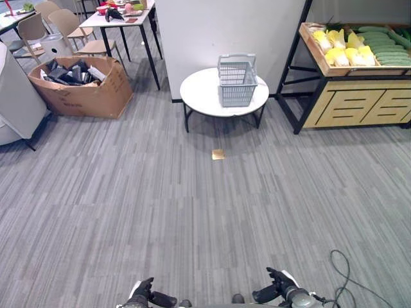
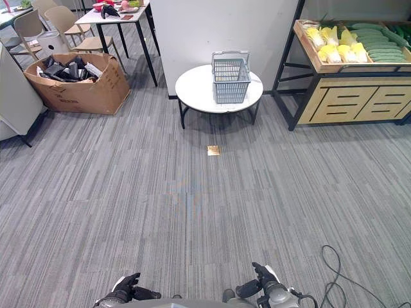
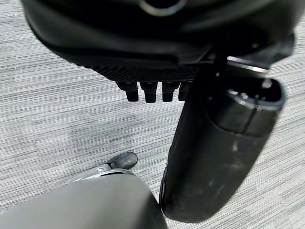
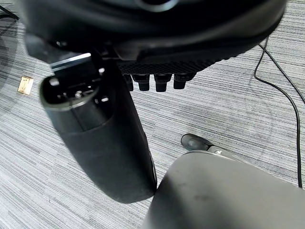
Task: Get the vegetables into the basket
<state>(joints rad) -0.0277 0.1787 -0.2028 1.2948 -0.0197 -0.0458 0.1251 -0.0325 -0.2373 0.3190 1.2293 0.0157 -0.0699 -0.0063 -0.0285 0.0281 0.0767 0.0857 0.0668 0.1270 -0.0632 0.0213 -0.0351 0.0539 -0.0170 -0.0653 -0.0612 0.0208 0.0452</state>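
Nearest, at about 6 o'clock, the robot's left hand (image 1: pixel 142 294) and right hand (image 1: pixel 277 289) hang low over grey carpet, both empty. In the wrist views their fingers look spread open, holding nothing, though only the fingertips show past the palms. Farther out toward 12 o'clock a small brass floor plate (image 1: pixel 218 154) lies on the carpet. Beyond it a grey basket (image 1: pixel 236 80) stands upright on a round white table (image 1: pixel 199 93) and looks empty. At 2 o'clock, well apart from the basket, vegetables (image 1: pixel 359 46) fill a wooden shelf (image 1: pixel 347 96). A cardboard box (image 1: pixel 83 86) sits at 10 o'clock. Nothing appears done yet; every vegetable remains to be carried over. The shelf's far end is cut off.
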